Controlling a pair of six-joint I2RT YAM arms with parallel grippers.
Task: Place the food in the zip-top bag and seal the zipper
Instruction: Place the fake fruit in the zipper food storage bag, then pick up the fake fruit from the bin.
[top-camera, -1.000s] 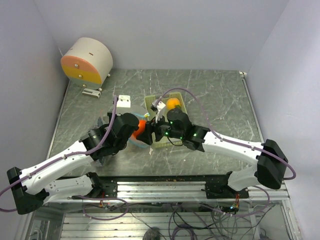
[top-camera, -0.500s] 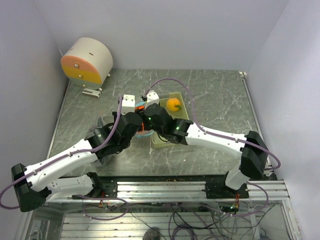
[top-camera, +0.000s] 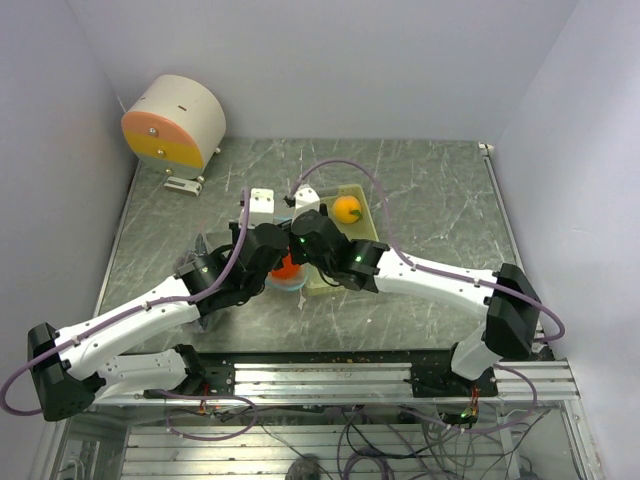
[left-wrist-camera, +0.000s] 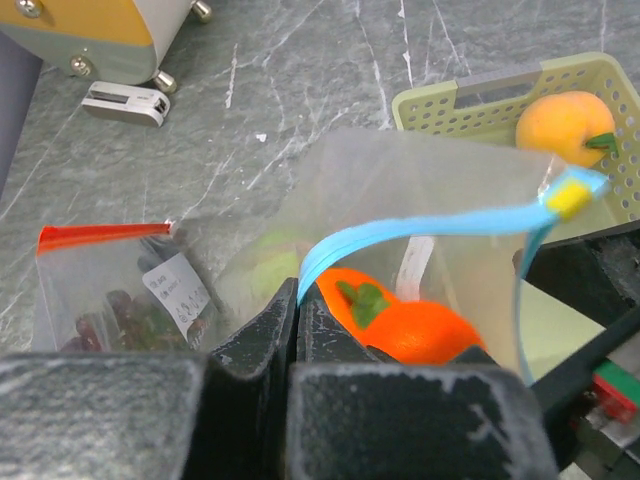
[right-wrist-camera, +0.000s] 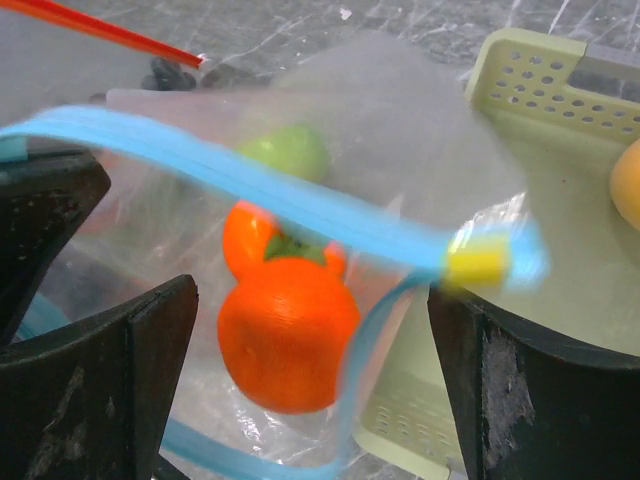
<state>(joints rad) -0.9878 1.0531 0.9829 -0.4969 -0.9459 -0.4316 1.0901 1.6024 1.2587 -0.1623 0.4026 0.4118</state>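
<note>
My left gripper is shut on the blue zipper of the clear zip-top bag and holds its mouth up and open. A yellow slider sits at the strip's right end. Inside the bag lie one bright orange fruit and a small green piece. My right gripper hangs open just over the bag's mouth, with its fingers either side of the bright orange fruit and not touching it. A paler orange fruit rests in the yellow-green basket.
A second clear bag with a red strip, a label and dark contents lies on the table left of the held bag. A round cream and orange device stands at the back left, with a small white clip beside it.
My right arm was already at the bag's mouth with an orange fruit. Its jaws have now opened and the fruit lies in the bag. The left gripper kept its hold.
</note>
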